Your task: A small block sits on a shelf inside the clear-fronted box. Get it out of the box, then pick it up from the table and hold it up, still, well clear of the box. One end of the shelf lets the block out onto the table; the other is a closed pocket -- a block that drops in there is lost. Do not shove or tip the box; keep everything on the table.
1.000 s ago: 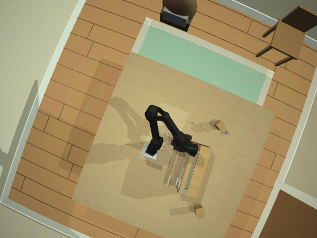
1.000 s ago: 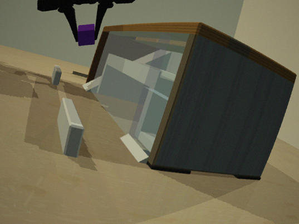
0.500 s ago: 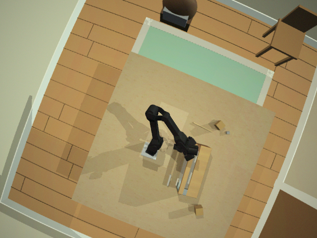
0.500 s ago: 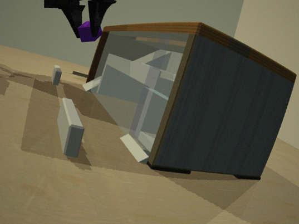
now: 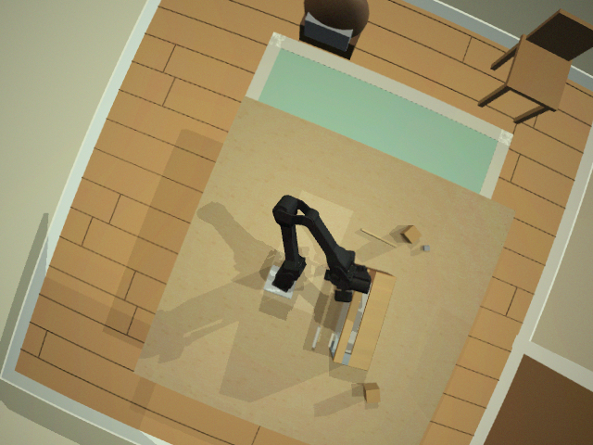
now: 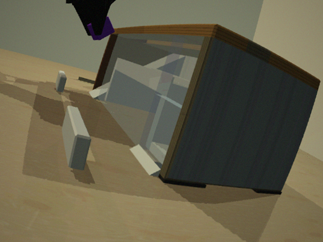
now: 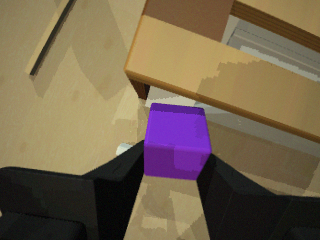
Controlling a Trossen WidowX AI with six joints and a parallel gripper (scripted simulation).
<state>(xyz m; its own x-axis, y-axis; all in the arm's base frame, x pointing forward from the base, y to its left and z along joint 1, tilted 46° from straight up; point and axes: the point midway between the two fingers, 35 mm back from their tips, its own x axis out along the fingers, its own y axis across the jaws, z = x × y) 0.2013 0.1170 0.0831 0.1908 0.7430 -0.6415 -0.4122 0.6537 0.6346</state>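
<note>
The purple block (image 6: pixel 108 26) (image 7: pixel 177 131) is out of the box, up in the air between my fingertips. My gripper (image 6: pixel 96 31) (image 7: pixel 171 148) is shut on it. The clear-fronted box (image 5: pixel 381 306) (image 6: pixel 240 119) (image 7: pixel 172 42) stands upright on the table. In the exterior view the block is at about the height of the box's top, just off its far front corner. In the wrist view the box's top edge lies right behind the block, so the sideways gap looks small. In the top view the arm hides the block.
Two pale upright bars (image 6: pixel 81 140) (image 6: pixel 61 80) stand before the box. Pale sloping lips (image 6: pixel 144 160) (image 6: pixel 99 91) stick out at its front. A thin stick (image 5: pixel 378 237) (image 7: pixel 49 41), a wooden block (image 5: pixel 410 234) and a small grey cube (image 5: pixel 426 247) lie beyond one end, another wooden block (image 5: pixel 372 393) beyond the other.
</note>
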